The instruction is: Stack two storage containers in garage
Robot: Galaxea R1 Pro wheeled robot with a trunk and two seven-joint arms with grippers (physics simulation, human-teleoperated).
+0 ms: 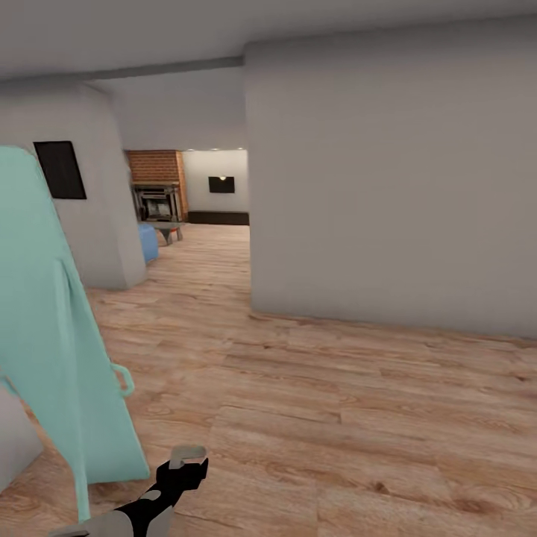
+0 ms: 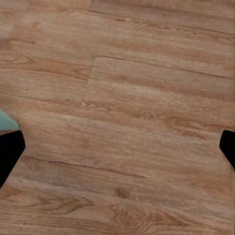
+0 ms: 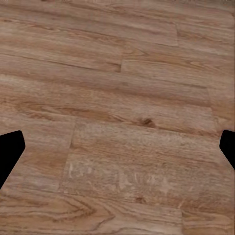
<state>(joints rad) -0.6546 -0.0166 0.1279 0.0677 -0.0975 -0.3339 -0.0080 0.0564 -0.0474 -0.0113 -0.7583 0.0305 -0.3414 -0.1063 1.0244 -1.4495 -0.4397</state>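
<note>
**Desk:** Storage containers, the two orange-red open-topped boxes: where are they, and what are the grippers doing?

**Field:** No box can be placed from these pictures. The left gripper (image 2: 117,144) hangs over bare planks, its black fingertips (image 2: 10,152) far apart at the frame's edges, spread wide and empty. The right gripper (image 3: 117,147) is the same: spread, nothing between its fingertips (image 3: 10,152), only the light wood plank floor (image 3: 117,88) below. From the head camera the left gripper (image 1: 183,470) shows low down, just beside a tall pale-teal fabric-like panel (image 1: 52,335) with a small loop handle.

**Desk:** Which step is this?

**Field:** By my reading, the approach, with nothing picked up yet. The robot stands in a hallway facing an opening toward the living room, where a red brick fireplace (image 1: 156,168), a blue rounded seat (image 1: 148,242) and a low grey table (image 1: 165,227) sit at the far end. The next move likely calls for driving forward through that gap to find the boxes.

**Desk:** Room to move?

**Field:** A broad grey wall block (image 1: 388,186) bounds the passage on the right, its corner edge standing at the opening. A rounded grey wall (image 1: 97,209) carrying a dark rectangular frame (image 1: 60,170) narrows the left side. The teal panel crowds the left arm closely; the floor ahead and to the right lies open.
</note>
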